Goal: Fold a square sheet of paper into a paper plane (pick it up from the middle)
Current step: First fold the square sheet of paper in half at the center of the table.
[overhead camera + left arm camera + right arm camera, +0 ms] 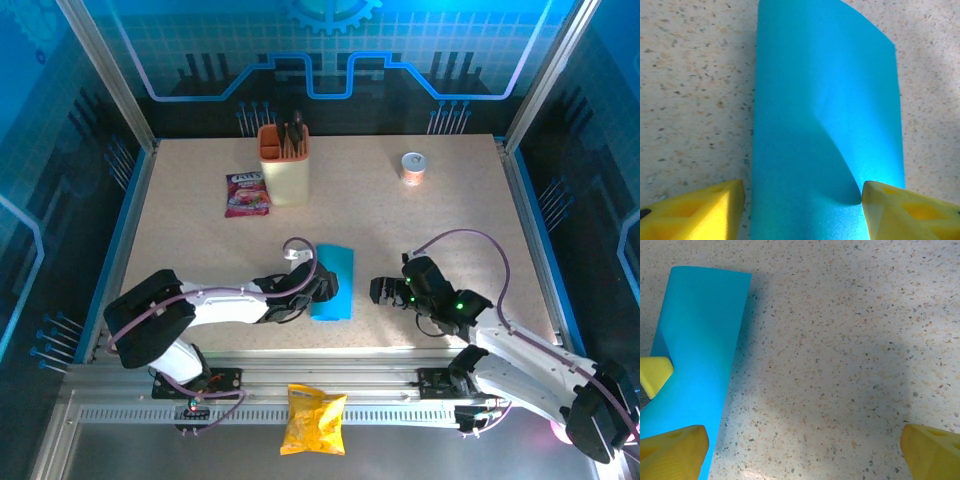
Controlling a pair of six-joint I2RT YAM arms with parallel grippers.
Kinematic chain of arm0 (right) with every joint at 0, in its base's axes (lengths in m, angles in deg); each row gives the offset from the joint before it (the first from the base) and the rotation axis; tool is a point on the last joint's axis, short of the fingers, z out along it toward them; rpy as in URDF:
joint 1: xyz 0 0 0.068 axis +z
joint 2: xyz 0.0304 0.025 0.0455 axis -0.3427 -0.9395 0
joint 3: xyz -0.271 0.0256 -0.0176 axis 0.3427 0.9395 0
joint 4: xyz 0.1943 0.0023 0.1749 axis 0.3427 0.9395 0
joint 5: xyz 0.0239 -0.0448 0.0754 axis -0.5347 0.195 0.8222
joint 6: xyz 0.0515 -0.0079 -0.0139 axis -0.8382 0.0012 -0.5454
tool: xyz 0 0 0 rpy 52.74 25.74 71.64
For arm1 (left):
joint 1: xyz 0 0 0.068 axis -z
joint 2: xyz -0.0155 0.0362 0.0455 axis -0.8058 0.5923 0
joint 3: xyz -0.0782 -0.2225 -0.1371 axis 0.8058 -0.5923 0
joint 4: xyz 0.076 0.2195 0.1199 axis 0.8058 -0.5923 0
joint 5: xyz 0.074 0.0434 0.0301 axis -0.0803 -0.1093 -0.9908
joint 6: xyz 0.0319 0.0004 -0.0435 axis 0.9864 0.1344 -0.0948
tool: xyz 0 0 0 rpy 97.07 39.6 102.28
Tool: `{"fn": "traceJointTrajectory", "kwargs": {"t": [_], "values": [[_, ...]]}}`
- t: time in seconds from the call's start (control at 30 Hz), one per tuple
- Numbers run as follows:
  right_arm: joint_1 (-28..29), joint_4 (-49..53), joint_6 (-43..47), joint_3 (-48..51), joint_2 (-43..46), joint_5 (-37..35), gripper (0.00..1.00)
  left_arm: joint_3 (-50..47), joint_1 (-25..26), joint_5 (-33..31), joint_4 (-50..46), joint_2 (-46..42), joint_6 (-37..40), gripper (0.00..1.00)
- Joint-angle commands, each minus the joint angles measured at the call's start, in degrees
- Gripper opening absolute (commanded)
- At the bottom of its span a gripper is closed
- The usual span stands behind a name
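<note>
Square sheet of paper [333, 283], doubled over into a narrow strip, laid flat on the table [450, 230] near its front middle.

A raised buckle is seen around the strip's middle, touched by one fingertip [880, 200] of the left gripper [320, 287], whose jaws are parted astride the paper. The right gripper [378, 290] is held just beside the strip's right edge, its jaws spread wide with tabletop seen between them. An orange-cream holder [283, 165] and a pink snack packet [246, 194] are placed farther back.
</note>
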Motion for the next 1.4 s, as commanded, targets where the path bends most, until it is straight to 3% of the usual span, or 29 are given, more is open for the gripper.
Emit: {"fn": "traceJointTrajectory", "kwargs": {"t": [0.0, 0.8, 1.27, 1.37], "values": [[-0.7, -1.4, -0.3, 0.0, -0.7, 1.5, 0.99, -0.8, -0.7, -2.9, -3.3, -2.5, 3.3, 0.66], [-0.9, -14.8, -3.9, -1.8, -12.7, 13.4, 0.92, 0.7, -3.7, -3.0, -8.9, -3.7, 15.4, 0.71], [-0.9, -18.6, -6.9, -2.1, -17.4, 14.1, 0.88, 2.5, -3.7, -3.0, -11.2, -2.5, 17.2, 0.72], [-0.9, -19.3, -7.5, -2.3, -18.0, 13.9, 0.83, 2.7, -3.8, -3.5, -11.2, -2.1, 16.5, 0.72]]}}
